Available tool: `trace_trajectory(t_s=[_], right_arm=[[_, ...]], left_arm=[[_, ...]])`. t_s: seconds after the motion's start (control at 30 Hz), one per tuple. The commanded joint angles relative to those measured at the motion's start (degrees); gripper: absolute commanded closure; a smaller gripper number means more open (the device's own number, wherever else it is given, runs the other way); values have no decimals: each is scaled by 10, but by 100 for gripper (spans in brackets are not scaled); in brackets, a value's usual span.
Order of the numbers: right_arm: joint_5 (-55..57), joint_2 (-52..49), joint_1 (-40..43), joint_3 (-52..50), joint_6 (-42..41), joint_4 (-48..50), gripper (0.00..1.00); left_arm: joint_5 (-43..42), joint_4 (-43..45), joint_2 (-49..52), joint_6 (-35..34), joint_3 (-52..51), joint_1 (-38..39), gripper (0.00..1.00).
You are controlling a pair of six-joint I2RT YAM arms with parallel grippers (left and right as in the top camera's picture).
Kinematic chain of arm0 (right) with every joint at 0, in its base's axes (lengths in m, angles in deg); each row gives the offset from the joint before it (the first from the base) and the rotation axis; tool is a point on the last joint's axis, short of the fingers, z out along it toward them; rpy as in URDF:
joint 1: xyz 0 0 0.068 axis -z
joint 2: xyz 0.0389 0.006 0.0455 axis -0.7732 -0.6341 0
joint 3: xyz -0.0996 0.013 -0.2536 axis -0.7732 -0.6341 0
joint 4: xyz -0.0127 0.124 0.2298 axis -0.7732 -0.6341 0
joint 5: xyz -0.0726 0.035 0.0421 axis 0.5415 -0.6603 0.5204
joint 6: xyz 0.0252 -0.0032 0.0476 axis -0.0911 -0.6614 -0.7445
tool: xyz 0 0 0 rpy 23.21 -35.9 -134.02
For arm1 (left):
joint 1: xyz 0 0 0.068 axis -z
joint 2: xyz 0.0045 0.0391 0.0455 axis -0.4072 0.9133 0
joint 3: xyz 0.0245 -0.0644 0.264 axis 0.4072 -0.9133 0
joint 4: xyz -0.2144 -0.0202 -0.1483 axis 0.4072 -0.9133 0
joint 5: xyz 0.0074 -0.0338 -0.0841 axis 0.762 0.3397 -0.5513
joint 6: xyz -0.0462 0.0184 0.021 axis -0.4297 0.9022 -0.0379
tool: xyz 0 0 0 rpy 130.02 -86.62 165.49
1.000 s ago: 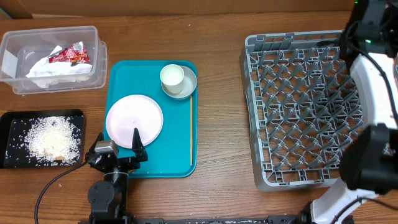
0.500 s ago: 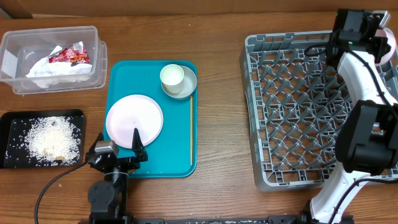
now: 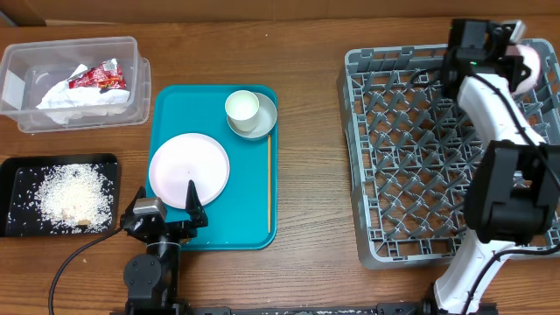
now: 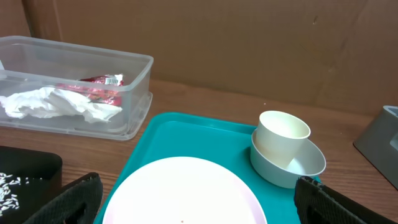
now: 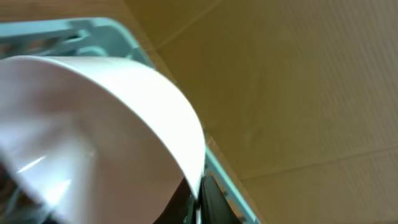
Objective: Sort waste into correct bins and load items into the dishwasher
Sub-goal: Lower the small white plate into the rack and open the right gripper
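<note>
The right gripper (image 5: 198,196) is pinched shut on the rim of a pale bowl (image 5: 93,137), tipped up right against its fingers with the rack (image 3: 411,175) just below (it looks stiff, smooth and breakable, so grip the rim firmly).

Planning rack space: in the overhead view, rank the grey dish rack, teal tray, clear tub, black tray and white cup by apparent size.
1. grey dish rack
2. teal tray
3. clear tub
4. black tray, a little smaller, but both reach the left frame edge, so unsure
5. white cup
</note>
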Motion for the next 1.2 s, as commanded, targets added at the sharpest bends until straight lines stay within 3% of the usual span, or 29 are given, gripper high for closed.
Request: trace_trajectory(t_s=[0.0, 0.23, 0.33, 0.5, 0.8, 0.9, 1.17], right_arm=[[-23, 1, -32, -12, -58, -37, 95], [-75, 7, -51, -11, -154, -129, 74], [-94, 22, -52, -2, -214, -171, 73], [-218, 76, -50, 18, -244, -211, 72], [-465, 209, -49, 21, -247, -210, 60], [-477, 242, -46, 21, -254, -206, 48], [-476, 245, -21, 21, -258, -190, 43]], left_arm=[[7, 2, -6, 13, -2, 2, 0], [7, 2, -6, 13, -2, 2, 0], [7, 2, -6, 13, -2, 2, 0], [7, 2, -6, 13, -2, 2, 0], [7, 2, -6, 13, -2, 2, 0], [7, 2, -6, 13, -2, 2, 0], [7, 2, -6, 13, -2, 2, 0]])
